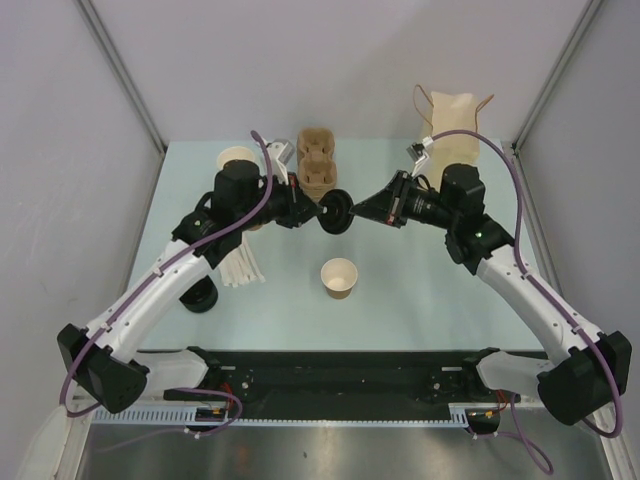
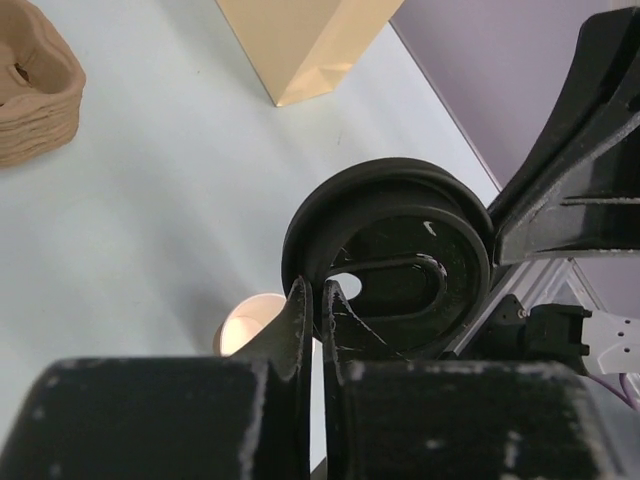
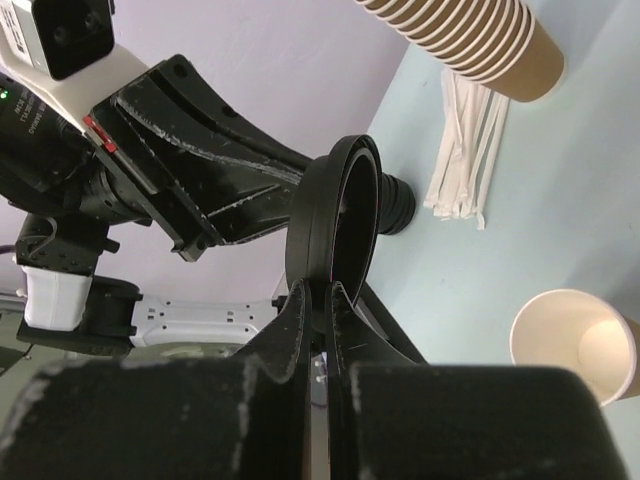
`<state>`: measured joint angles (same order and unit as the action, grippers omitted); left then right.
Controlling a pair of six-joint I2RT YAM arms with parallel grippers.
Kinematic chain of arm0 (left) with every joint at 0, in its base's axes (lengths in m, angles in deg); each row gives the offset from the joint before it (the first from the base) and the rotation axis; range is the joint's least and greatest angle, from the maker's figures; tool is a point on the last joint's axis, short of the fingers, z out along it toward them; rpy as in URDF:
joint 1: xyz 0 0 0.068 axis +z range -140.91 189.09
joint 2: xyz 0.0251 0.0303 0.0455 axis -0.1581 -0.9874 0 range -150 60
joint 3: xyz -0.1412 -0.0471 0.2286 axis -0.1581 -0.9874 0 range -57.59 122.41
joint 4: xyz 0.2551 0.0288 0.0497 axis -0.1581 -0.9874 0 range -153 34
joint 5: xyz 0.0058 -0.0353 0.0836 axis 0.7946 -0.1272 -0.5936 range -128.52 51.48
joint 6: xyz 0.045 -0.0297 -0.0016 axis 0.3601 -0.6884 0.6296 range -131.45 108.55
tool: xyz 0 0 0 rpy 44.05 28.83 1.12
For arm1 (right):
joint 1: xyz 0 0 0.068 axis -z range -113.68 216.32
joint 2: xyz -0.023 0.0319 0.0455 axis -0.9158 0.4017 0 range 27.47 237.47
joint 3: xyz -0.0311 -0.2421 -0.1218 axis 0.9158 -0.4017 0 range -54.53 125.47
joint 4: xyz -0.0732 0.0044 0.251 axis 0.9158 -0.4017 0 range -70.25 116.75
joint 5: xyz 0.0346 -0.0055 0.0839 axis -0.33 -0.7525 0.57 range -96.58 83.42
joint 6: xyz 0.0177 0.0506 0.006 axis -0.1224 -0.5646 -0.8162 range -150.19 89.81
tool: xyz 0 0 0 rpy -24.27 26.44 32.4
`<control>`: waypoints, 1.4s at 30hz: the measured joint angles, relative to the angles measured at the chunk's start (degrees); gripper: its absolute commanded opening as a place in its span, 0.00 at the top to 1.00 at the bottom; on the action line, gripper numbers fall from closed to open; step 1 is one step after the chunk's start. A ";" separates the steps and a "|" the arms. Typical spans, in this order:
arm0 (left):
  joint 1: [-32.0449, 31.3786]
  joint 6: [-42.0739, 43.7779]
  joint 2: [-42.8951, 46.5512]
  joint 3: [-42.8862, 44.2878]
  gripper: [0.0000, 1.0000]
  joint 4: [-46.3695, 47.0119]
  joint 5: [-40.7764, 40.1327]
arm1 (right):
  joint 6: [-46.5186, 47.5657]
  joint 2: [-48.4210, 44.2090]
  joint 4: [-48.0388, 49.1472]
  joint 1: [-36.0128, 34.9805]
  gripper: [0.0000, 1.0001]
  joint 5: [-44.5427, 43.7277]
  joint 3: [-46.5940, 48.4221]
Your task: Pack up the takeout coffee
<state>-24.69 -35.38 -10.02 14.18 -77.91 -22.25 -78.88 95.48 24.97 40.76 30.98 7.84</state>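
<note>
Pinching one black lid (image 1: 337,213) from opposite sides, the left gripper (image 1: 322,212) and the right gripper (image 1: 358,212) meet in the air at the centre of the overhead view. Each has its jaws clenched on the lid's rim. Both wrist views show the fingertips nipped onto that thin edge, and the lid stands on edge rather than flat. The takeout coffee is thus in two parts. The lid is aloft, and the small brown paper cup (image 1: 340,277) stands upright and uncovered on the table (image 1: 420,290) just below centre, apart from both grippers. A pulp cup carrier (image 1: 317,170) sits at upper middle, a paper bag (image 1: 450,125) stands at upper right, and a stack of cups (image 1: 238,158) is at upper left. The lid looks like light, thin plastic that would flex, so the rim is the sensible place to hold it. A hard squeeze, or the two arms pulling against each other, could bow it or flick it loose. The cup appears light with a yielding wall, so it would probably tip or crush easily. Its smooth side should give modest friction for a gentle hold around the middle. The lid would need to come down level and be pressed evenly around the rim.
</note>
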 measured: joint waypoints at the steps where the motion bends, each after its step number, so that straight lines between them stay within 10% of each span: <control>1: 0.02 0.02 -0.11 0.02 1.00 -0.11 -0.20 | 0.00 -0.07 0.02 -0.15 0.53 0.07 -0.24; 4: 0.00 0.98 -0.55 0.11 1.00 -0.98 -0.17 | -0.72 -0.09 -0.04 -0.04 0.03 0.33 -0.92; 5: -0.04 1.60 -0.76 0.24 1.00 -1.75 -0.15 | -0.04 -0.09 -0.26 0.24 0.00 0.42 -1.07; 9: -1.40 6.58 -3.02 2.40 1.00 -6.82 -1.01 | 2.75 -0.74 -3.65 3.78 0.00 0.76 -1.25; 17: -12.02 19.63 -13.49 3.96 1.00 -18.67 -9.11 | 15.17 -4.72 -18.60 10.45 0.37 2.29 -4.42; 42: -14.12 25.53 -26.38 10.97 1.00 -24.59 -16.33 | 19.02 -8.20 -23.65 18.93 0.41 9.70 -15.69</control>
<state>-38.80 -9.85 -36.40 25.15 -102.50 -38.58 -59.86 87.28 1.32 59.68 40.68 -7.86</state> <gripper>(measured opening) 0.015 0.588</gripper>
